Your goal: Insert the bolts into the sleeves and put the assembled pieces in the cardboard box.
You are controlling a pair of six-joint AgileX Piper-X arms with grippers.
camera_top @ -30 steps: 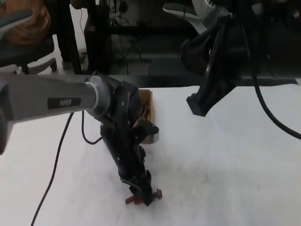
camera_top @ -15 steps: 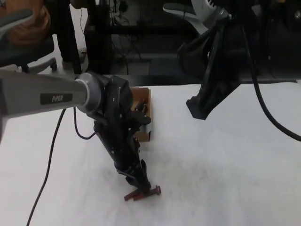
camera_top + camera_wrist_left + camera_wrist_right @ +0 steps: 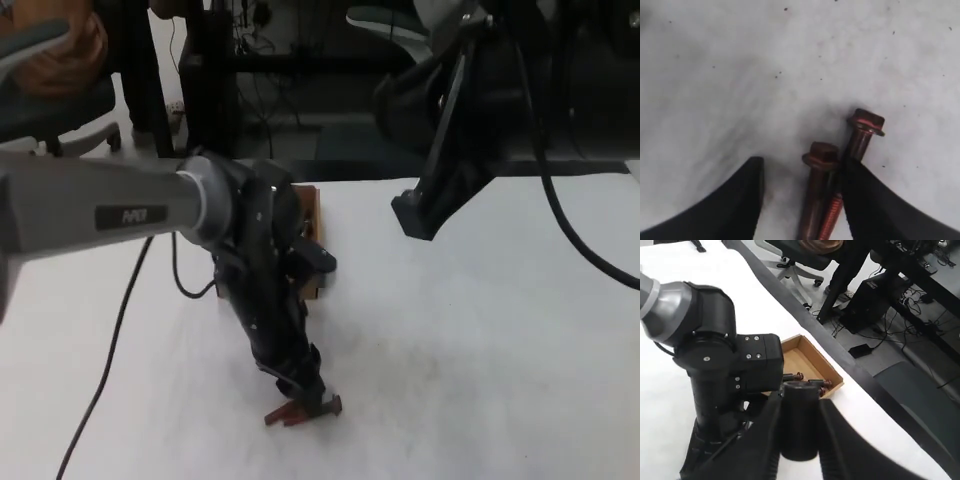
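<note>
left gripper [image 3: 801, 172] astride two bolts [image 3: 863, 131]

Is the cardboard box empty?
No, in the right wrist view a few dark pieces lie inside the cardboard box.

Left arm [image 3: 255, 290] crowds the cardboard box's [image 3: 799, 356] near side; far side open.
</note>
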